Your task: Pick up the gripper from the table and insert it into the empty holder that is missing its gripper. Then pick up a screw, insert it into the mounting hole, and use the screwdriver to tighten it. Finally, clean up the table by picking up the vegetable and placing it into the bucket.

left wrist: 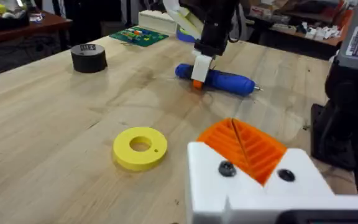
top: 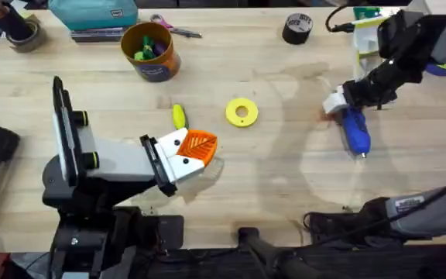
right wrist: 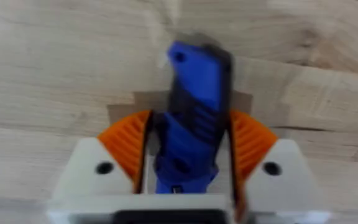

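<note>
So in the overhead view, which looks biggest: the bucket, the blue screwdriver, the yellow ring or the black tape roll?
1. Bucket
2. Screwdriver, partly under the right gripper
3. Yellow ring and black tape roll: they look about alike, too close to rank.

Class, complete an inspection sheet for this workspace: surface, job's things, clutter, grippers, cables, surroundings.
Surface: wooden table, bare wood in the middle.
Job's things: screwdriver lying flat; vegetable lying flat, apart from the yellow ring; bucket upright, toy pieces inside.
Clutter: yellow ring, black tape roll, scissors.
Grippers: right gripper closed around the screwdriver; left gripper close to the vegetable.
Cables: black cable at the far right.
Surroundings: cluttered benches beyond the table.
</note>
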